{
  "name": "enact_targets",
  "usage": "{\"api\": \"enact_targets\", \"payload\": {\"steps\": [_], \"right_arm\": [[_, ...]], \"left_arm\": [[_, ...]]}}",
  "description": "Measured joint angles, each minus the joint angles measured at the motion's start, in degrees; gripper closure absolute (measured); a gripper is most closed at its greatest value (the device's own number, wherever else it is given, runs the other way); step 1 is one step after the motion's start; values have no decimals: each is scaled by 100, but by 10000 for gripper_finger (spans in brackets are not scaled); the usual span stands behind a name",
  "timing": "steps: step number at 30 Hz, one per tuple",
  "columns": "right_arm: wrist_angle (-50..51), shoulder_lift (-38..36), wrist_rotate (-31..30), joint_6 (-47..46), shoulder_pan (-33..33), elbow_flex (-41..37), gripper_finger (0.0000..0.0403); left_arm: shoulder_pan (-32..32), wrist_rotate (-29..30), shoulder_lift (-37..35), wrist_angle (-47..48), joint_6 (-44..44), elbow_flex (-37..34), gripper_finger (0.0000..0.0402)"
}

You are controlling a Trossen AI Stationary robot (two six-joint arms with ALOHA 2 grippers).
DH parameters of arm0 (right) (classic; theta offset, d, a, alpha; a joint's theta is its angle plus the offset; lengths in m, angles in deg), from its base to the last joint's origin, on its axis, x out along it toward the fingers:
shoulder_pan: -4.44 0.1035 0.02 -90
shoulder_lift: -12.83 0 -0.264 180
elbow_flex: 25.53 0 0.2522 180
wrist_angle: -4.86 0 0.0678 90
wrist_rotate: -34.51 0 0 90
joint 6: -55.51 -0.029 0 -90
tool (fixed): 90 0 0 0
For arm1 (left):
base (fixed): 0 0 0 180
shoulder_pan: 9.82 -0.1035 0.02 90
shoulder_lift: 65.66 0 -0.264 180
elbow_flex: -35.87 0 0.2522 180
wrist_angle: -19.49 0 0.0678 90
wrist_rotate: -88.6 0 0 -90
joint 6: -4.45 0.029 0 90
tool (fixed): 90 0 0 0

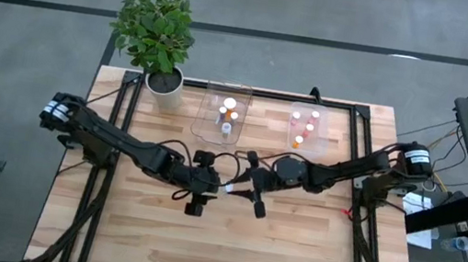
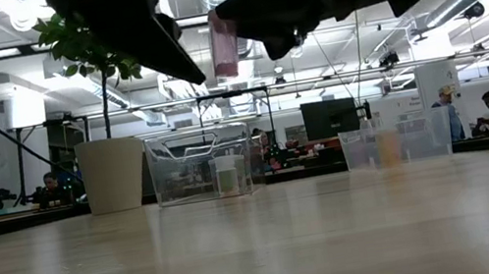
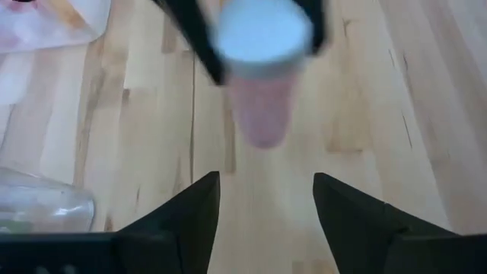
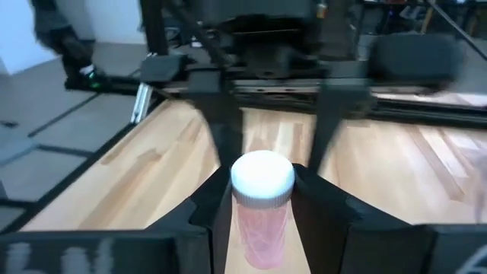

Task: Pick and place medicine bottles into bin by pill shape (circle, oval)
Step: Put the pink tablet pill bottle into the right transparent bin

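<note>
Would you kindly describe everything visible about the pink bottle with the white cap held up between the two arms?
The pink bottle is a small cylinder of translucent pinkish plastic under a round white cap. It is held in the air over the middle of the wooden table, clear of both tubs. The right claw grips it on both sides of the cap. The left claw stands open, facing it without touching.

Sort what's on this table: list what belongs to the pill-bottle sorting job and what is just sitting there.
Job:
- pink bottle with white cap, held by right gripper
- left gripper, open
- left tub, holding bottles
- right tub, holding bottles

Lying about:
- potted plant
</note>
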Motion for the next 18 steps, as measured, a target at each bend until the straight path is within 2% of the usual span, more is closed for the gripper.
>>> {"api": "enact_targets", "payload": {"steps": [10,18], "right_arm": [[958,-776,-66,-999,-541,-4,292],[2552,-1776,-1794,-916,-921,-54,292]], "left_arm": [[70,104,-253,262,25,-111,206],[85,296,-360,157,5,-308,206]]}}
